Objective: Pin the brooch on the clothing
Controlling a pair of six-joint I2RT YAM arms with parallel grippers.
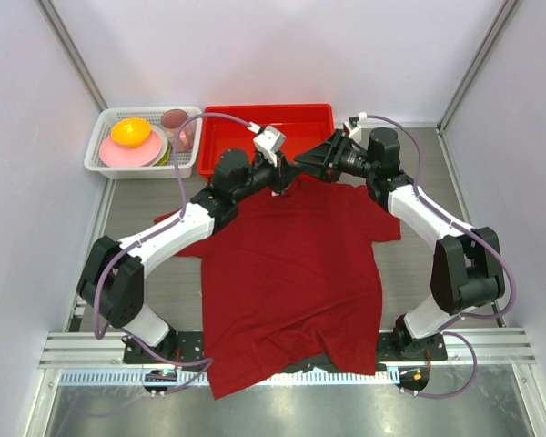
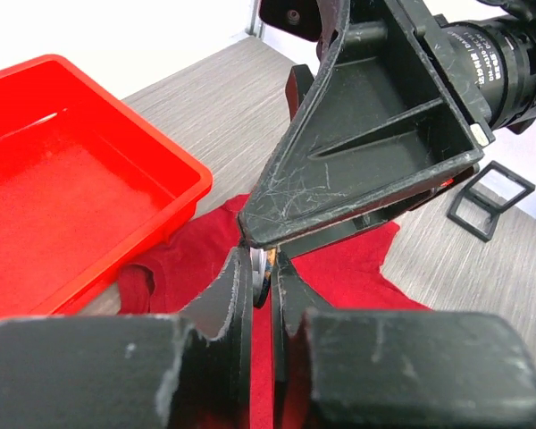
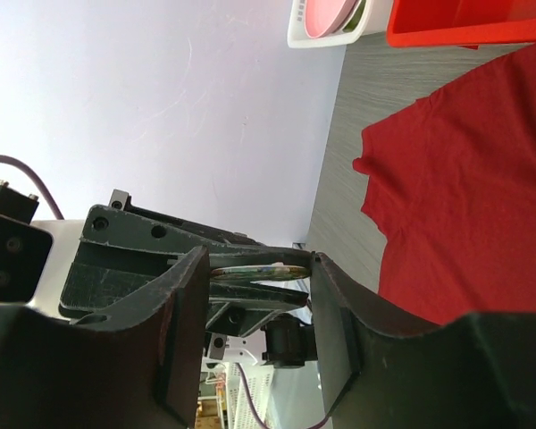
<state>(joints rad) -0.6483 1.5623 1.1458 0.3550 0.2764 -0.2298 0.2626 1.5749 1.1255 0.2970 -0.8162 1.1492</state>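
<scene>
Dark red short-sleeved T-shirt [image 1: 291, 273] on a grey wood-grain table top [image 1: 409, 273] — the bright red plastic tray [image 1: 282, 109] looks way more saturated. White slatted plastic basket [image 1: 97, 155] has pink and orange stuff inside. Small round brooch [image 3: 259, 271] — pale rim, greenish tint.

The top camera looks down from behind; the wrist cameras, close in, face each other, sharing the brooch [image 2: 262, 271].

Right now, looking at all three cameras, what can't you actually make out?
- The brooch: the right wrist view shows it edge-on, pinched by the right end effector; face and pin unseen.
- Left wrist view: only a sliver of it, hidden by the right end effector.
- Top view: both end effectors cover the shirt collar.
- Basket contents: cut off by the top edge in the right wrist view.
</scene>
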